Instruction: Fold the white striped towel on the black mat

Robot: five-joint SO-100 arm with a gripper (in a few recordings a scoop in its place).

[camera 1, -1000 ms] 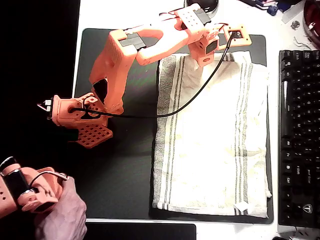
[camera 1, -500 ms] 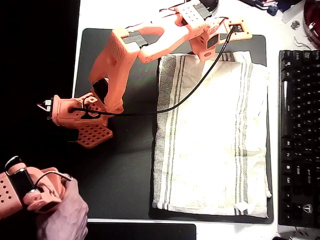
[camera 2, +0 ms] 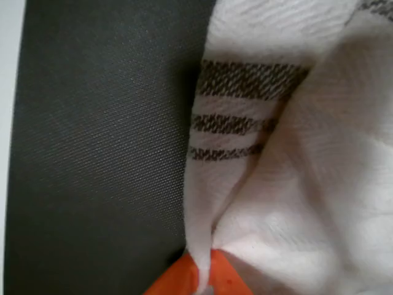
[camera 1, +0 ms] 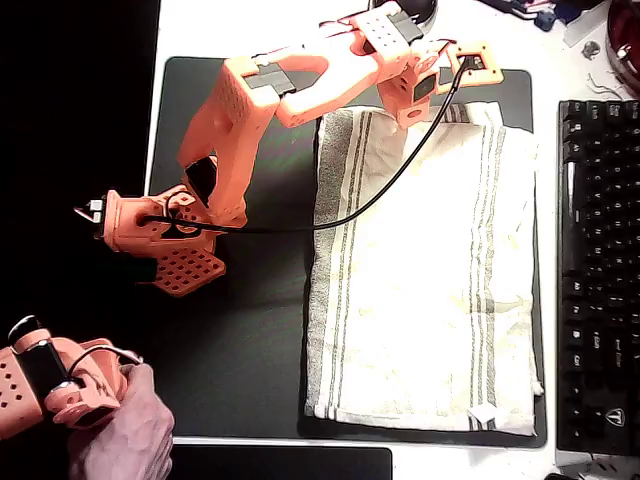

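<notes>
Towel (camera 1: 425, 270): lying flat on the mat (camera 1: 250, 350), keyboard (camera 1: 597, 270) sitting alongside. Gripper (camera 2: 206, 276): jaws closing on a pinched fold of the towel's top edge

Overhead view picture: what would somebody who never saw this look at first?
Probably the bright orange robot arm, reaching across the black mat to the far edge of the white striped towel, which lies on the right side of the mat. In the wrist view its gripper pinches a bunched fold of that towel. A black keyboard sits at the right edge.
</notes>
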